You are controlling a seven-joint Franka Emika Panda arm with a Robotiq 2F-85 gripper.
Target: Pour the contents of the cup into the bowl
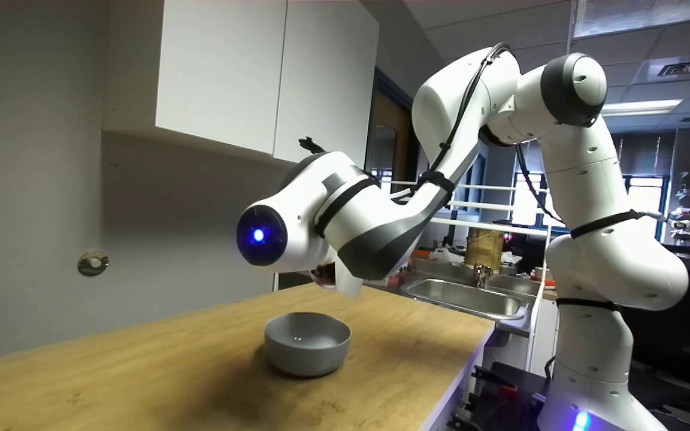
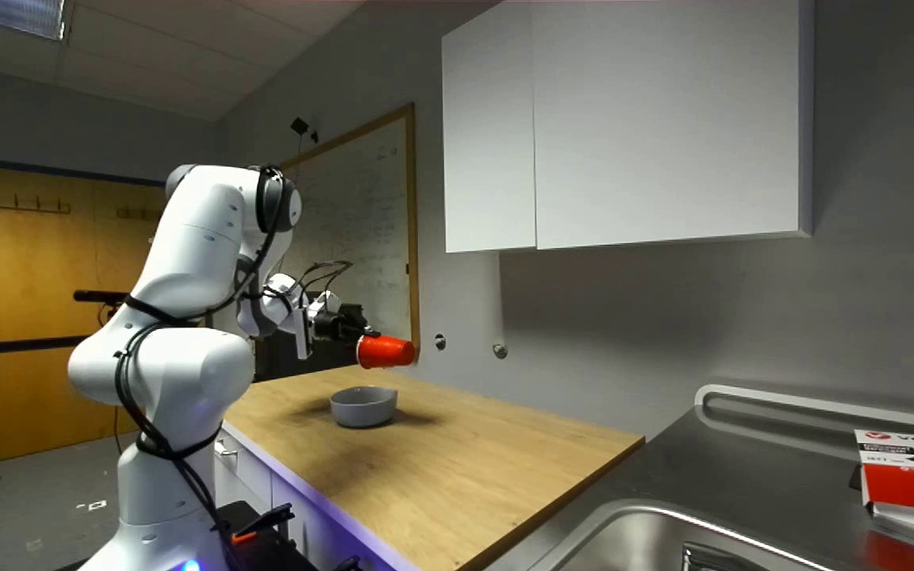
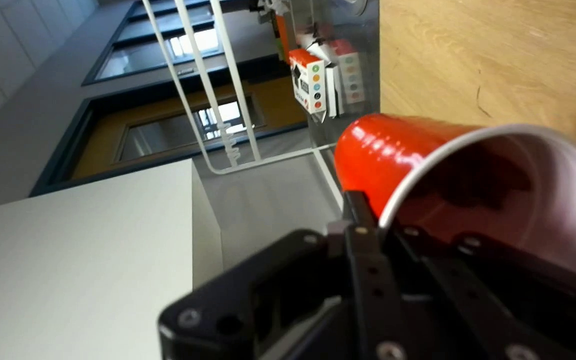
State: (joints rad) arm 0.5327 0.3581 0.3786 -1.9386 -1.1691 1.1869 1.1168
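Observation:
The red cup (image 2: 387,352) is tipped onto its side, nearly level, above the table. Its white rim faces the arm and its base points away. In the wrist view the cup (image 3: 380,150) shows its open mouth; a dark patch lies inside, and I cannot tell if it is contents or shadow. My gripper (image 3: 374,225) is shut on the cup's wall at the rim, one finger outside and one inside. In an exterior view the gripper (image 2: 370,333) is above the grey bowl (image 2: 363,407). The bowl (image 1: 307,353) stands upright on the table, apart from the cup; no contents show in it.
A white wall cabinet (image 1: 219,72) hangs above the wooden table (image 2: 457,468), near the arm. The wall runs along the table's back. A sink (image 1: 465,296) and a dark counter with a red and white box (image 2: 913,476) adjoin the table's end.

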